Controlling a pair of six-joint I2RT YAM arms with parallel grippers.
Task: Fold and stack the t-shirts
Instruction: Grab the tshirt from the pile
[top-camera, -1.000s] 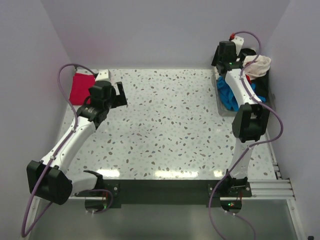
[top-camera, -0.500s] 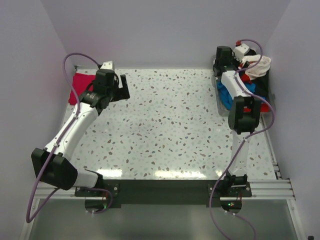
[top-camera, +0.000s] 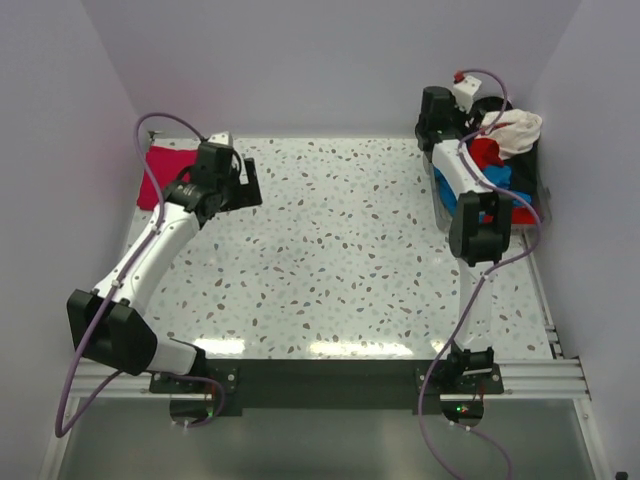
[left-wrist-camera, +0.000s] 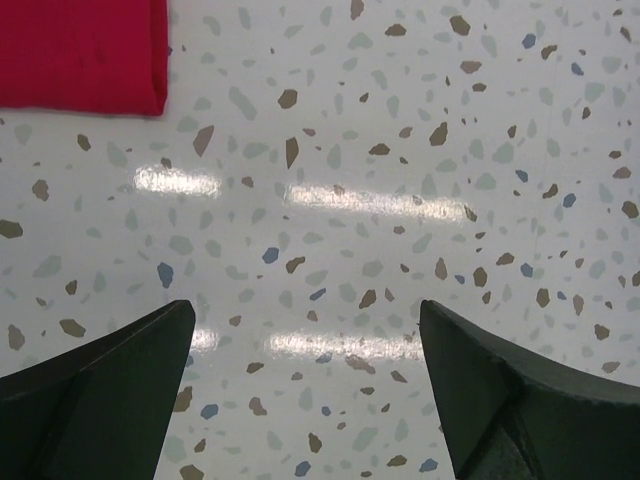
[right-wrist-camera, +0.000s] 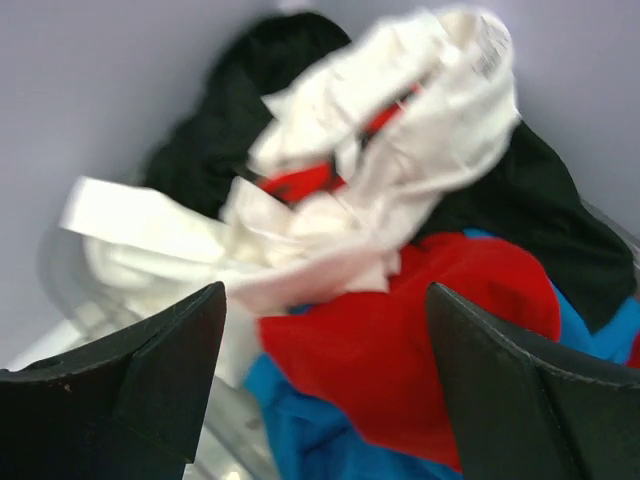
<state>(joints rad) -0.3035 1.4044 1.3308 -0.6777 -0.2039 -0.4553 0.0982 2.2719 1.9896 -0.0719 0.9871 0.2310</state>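
Right gripper spread wide and empty, hovering at the crumpled heap of white, red, blue and black cotton t-shirts far right, likely choosing one; left gripper gapes empty near the folded magenta-pink shirt, the stack's base

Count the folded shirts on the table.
1: the magenta-pink shirt, at the far-left corner of the table. The other shirts are heaped at far right; that heap may hide more.
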